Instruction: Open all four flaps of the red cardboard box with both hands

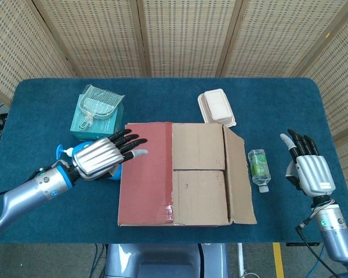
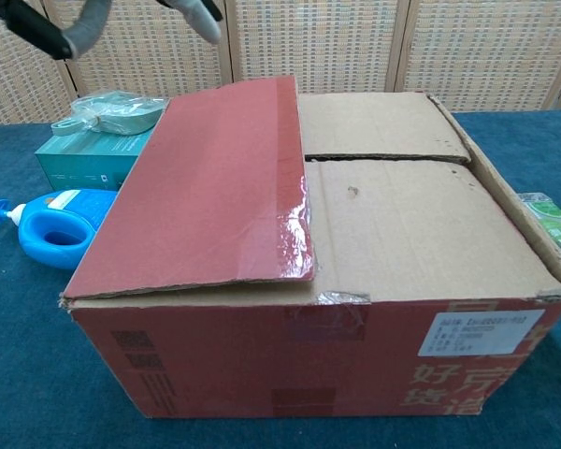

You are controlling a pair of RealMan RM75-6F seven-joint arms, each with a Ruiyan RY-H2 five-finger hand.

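Sitting mid-table: red box (image 1: 180, 179), looking light, with stiff flaps and slick tape. Lying closed: red flap (image 1: 146, 172), best taken by its free edge near the middle seam. Hovering over that flap's far left corner, apparently not touching: left hand (image 1: 102, 156), released, fingers spread. Waiting well off to the right, past a small bottle (image 1: 258, 168): right hand (image 1: 310, 168), released too.

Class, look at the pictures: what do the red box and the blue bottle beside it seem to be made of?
Red box: corrugated cardboard, matte brown inner flaps with ragged edges, glossy tape strip. Blue bottle: probably moulded plastic, smooth and shiny.
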